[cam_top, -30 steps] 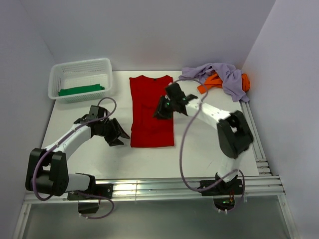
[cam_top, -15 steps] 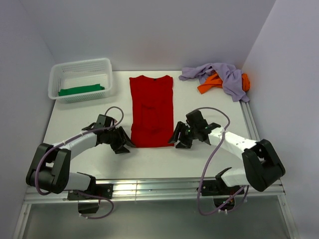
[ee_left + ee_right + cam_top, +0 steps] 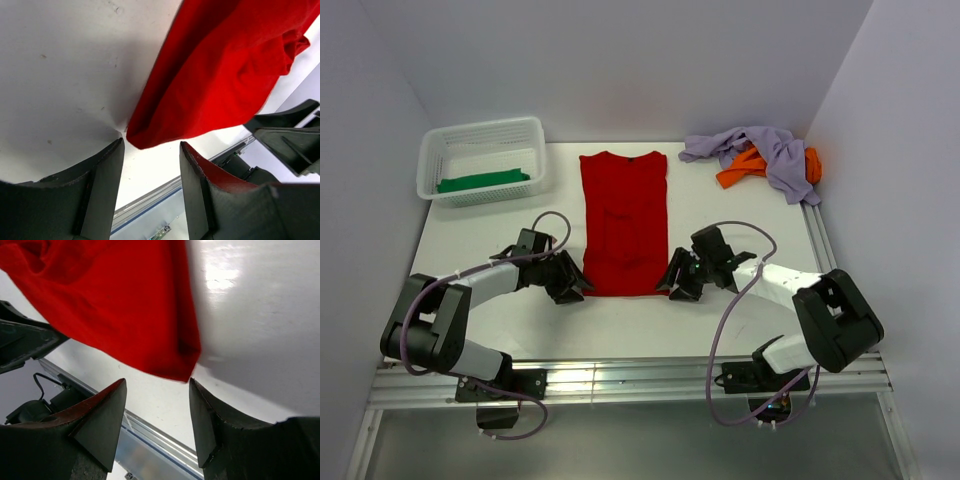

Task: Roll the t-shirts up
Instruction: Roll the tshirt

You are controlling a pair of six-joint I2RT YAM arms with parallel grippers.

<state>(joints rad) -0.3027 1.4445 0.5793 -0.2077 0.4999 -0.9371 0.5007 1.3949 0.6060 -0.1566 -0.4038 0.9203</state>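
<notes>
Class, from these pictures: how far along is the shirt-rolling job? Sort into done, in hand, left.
Done, apparently: green t-shirt lies bundled in the basket. In hand: red t-shirt flat, unrolled; left gripper and right gripper, both open, sit at its near corners. Left: lavender t-shirt and orange t-shirt, heaped far right.

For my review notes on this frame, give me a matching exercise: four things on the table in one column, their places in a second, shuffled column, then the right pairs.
Things
1. red t-shirt
2. green t-shirt
3. lavender t-shirt
4. white mesh basket

Places
A. lying inside the basket
B. at the far left corner of the table
C. spread flat in the middle, collar toward the far side
D. heaped at the far right corner, over the orange t-shirt

Pairs: 1-C, 2-A, 3-D, 4-B
</notes>
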